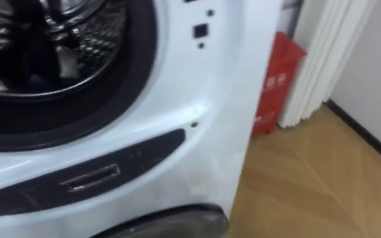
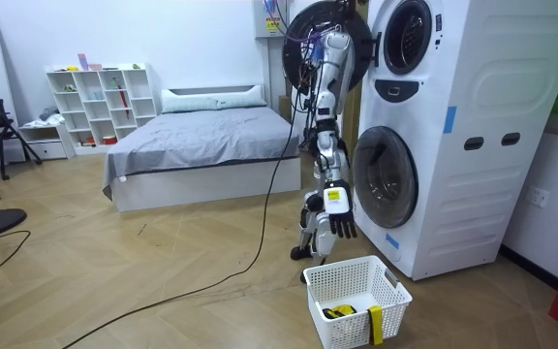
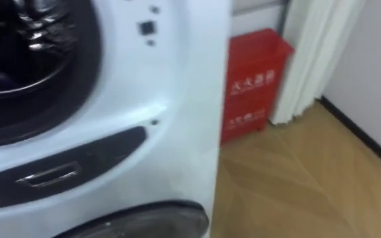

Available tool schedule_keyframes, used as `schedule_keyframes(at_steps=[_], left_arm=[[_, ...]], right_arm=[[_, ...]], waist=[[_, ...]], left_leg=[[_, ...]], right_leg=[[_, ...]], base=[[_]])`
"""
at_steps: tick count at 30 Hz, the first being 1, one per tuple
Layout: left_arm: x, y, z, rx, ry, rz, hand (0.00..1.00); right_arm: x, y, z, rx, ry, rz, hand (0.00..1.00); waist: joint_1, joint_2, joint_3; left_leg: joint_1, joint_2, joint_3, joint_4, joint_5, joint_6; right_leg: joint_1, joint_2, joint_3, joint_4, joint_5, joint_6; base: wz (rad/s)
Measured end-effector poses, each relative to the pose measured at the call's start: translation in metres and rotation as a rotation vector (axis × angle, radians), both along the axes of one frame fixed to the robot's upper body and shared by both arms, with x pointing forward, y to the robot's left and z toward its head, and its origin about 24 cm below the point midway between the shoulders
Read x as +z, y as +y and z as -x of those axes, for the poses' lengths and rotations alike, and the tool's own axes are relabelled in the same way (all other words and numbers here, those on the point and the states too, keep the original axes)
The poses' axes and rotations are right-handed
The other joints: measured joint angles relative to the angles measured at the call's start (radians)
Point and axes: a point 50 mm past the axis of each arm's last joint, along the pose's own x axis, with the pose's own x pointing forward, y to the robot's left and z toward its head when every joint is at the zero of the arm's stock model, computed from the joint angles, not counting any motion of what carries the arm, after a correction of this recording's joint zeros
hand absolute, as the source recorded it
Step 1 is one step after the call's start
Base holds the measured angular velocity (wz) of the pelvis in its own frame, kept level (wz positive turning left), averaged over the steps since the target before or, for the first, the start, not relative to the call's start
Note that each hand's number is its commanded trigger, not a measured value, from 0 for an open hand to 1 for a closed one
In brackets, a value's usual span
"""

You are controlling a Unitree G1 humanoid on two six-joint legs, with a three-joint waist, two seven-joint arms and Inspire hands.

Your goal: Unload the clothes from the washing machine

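The upper washing machine [image 1: 197, 99] stands right in front of me, its round opening [image 1: 51, 59] showing the metal drum. A dark shape [image 1: 35, 69] lies inside the drum; I cannot tell whether it is cloth. In the room view I stand upright facing the stacked machines [image 2: 434, 126], with the upper door [image 2: 303, 39] swung open beside my head. My right hand [image 2: 338, 221] hangs at my side, fingers relaxed and holding nothing. A white laundry basket [image 2: 356, 283] sits on the floor at my feet with a small yellow and dark item [image 2: 337, 312] in it.
A red bin [image 3: 253, 86] stands right of the machine beside a white curtain [image 1: 323, 53]. The lower machine's door rim [image 1: 170, 221] shows below. Behind me in the room view are a bed [image 2: 201, 145] and a white shelf [image 2: 100, 102] on the wooden floor.
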Motion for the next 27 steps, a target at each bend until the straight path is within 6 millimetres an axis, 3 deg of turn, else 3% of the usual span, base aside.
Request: schedule_keyframes(at_steps=[2, 5, 8, 13, 18, 27], left_arm=[[-0.001, -0.002, 0.001, 0.024, -0.001, 0.002, 0.0], [-0.001, 0.0, 0.006, 0.033, 0.009, -0.011, 0.0], [-0.001, 0.004, 0.01, 0.074, 0.009, -0.016, 0.0], [-0.001, 0.009, 0.016, 0.126, 0.02, -0.025, 0.0], [0.0, 0.011, 0.016, 0.129, 0.019, -0.035, 0.0], [-0.002, 0.01, 0.029, 0.148, 0.067, -0.049, 0.0]], right_arm=[[-0.002, 0.009, -0.006, 0.05, 0.0, -0.027, 0.0], [-0.004, 0.018, -0.018, 0.143, -0.006, -0.057, 0.0], [-0.004, 0.023, -0.026, 0.205, -0.013, -0.082, 0.0], [-0.005, 0.031, -0.044, 0.268, -0.015, -0.104, 0.0], [-0.004, 0.038, -0.055, 0.364, -0.012, -0.127, 0.0], [-0.009, 0.045, -0.04, 0.376, 0.053, -0.11, 0.0]], waist=[[0.037, -0.002, 0.0026], [0.054, -0.002, 0.0067], [0.088, -0.006, 0.0115], [0.13, -0.017, 0.0127], [0.153, -0.031, 0.0166], [0.155, -0.027, 0.0131]], left_leg=[[0.008, -0.003, -0.012, 0.0, 0.0, -0.001], [0.016, -0.011, -0.057, 0.0, 0.0, -0.001], [0.034, -0.017, -0.094, -0.002, 0.0, -0.001], [0.039, -0.02, -0.118, -0.002, -0.001, -0.001], [0.039, -0.023, -0.136, -0.001, -0.001, -0.001], [0.05, -0.027, -0.146, -0.002, -0.001, 0.0]], right_leg=[[0.029, -0.005, -0.024, -0.018, 0.004, 0.002], [0.059, -0.013, -0.062, -0.034, 0.0, 0.007], [0.091, -0.016, -0.079, -0.047, -0.001, 0.008], [0.108, -0.018, -0.102, -0.051, -0.005, 0.009], [0.12, -0.021, -0.12, -0.056, -0.007, 0.011], [0.14, -0.026, -0.135, -0.055, -0.009, 0.014]], base=[[0.27], [0.42], [0.22], [0.19], [0.11], [0.05]])
